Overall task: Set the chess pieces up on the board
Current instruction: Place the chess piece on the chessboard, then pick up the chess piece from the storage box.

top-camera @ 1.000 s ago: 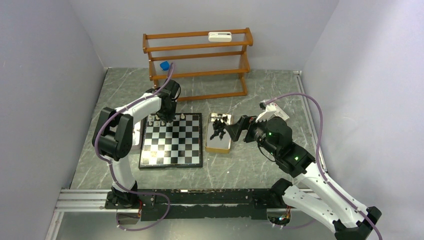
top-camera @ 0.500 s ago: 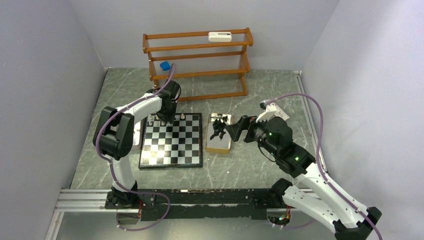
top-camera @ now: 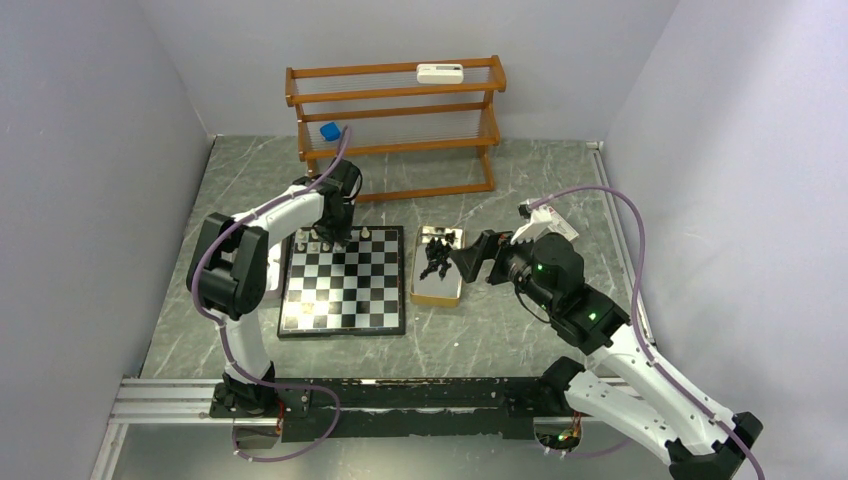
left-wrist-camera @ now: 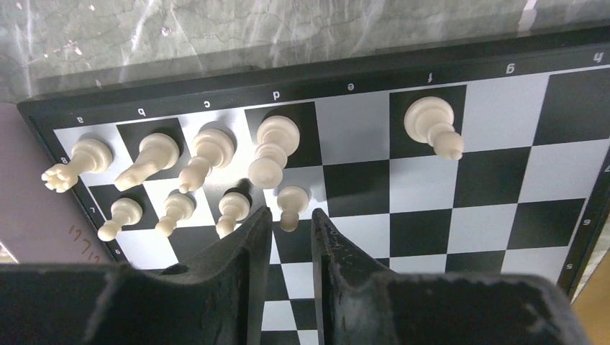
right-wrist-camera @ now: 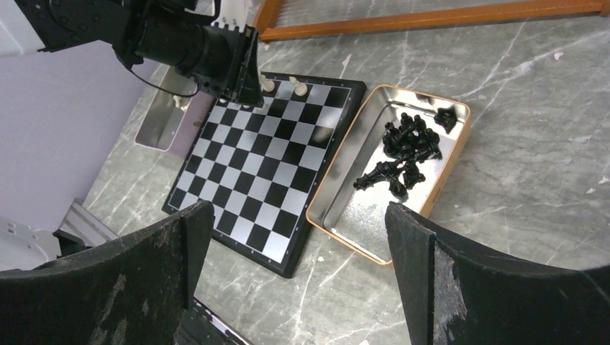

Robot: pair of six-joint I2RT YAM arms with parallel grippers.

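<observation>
I am hovering my left hand [left-wrist-camera: 290, 213] over the far left corner of the flat black-and-silver chequered chessboard [top-camera: 345, 300], its two black fingers [left-wrist-camera: 253, 244] standing slightly parted and pinching nothing. A small cream plastic pawn [left-wrist-camera: 290, 200] is standing upright just at their tips. The other cream chess pieces [left-wrist-camera: 208, 154] are crowding the board's two far rows at that corner, with one lone cream piece [left-wrist-camera: 433, 127] standing further along the far row. I am holding my right hand [right-wrist-camera: 298, 212] spread wide open above the shallow gold-rimmed metal tin [right-wrist-camera: 360, 223], which is sitting on the grey marble tabletop [top-camera: 480, 340] just right of the board with the black chess pieces [right-wrist-camera: 406, 147] lying heaped in its far end.
</observation>
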